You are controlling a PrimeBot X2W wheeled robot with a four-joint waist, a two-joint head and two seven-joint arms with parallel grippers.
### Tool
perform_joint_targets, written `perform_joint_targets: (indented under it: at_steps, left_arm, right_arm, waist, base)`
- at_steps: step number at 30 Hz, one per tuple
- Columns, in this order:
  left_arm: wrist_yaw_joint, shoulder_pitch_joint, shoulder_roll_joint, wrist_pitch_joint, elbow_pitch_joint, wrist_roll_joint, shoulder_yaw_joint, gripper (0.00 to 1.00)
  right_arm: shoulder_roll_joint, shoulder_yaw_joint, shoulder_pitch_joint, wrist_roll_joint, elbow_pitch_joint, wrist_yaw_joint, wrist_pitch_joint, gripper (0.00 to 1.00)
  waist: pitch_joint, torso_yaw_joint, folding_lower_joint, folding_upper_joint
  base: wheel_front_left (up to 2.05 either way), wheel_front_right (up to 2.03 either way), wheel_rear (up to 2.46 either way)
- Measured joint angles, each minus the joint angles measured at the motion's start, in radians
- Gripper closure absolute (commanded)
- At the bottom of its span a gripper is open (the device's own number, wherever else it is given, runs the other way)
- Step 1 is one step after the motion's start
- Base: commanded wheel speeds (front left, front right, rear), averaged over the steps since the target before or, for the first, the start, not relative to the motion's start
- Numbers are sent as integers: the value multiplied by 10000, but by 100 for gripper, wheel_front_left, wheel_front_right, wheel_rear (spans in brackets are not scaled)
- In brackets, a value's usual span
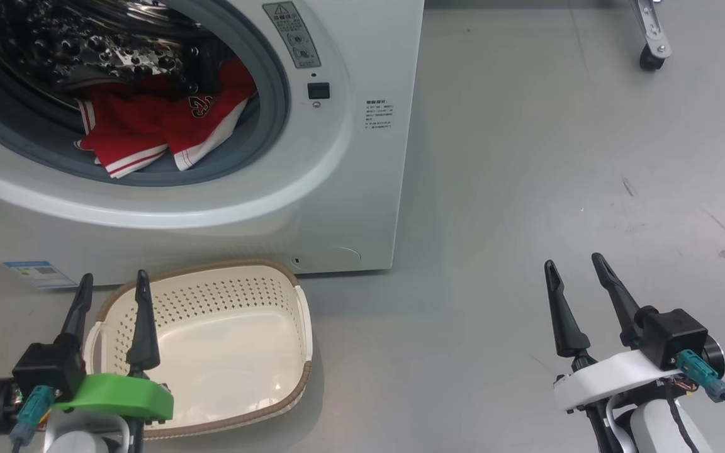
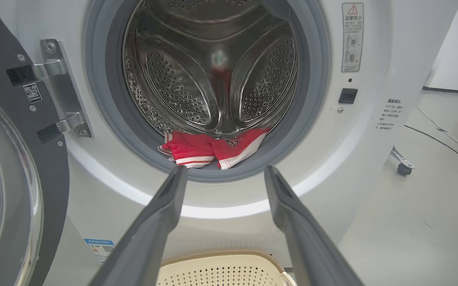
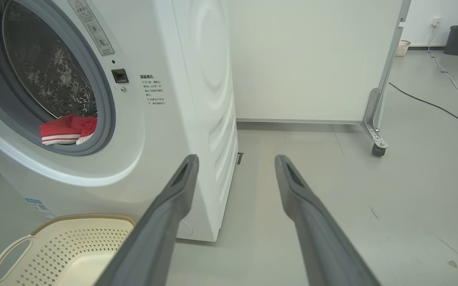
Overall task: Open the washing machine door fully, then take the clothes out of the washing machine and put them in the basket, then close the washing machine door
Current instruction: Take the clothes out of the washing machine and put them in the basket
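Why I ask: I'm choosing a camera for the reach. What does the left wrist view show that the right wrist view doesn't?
Left wrist view: the drum's back wall head-on, the washing machine door swung open, and its hinge. Right wrist view: the machine's side panel, a dark bin and a small pale basket by the far wall. Shared: the red clothes at the drum's lip, the cream basket below, the warning sticker, and an open gripper each, left gripper and right gripper.
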Motion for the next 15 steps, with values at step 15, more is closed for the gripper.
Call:
perform_joint_targets:
  at_steps: [15]
  left_arm:
    - [570,-1634,965,686,-347,859,278,0]
  right_arm:
    - [36,205,-632,-12,-385,0,0,0]
  waist:
    - [1779,-536,0,0]
  base:
    - [0,0,0]
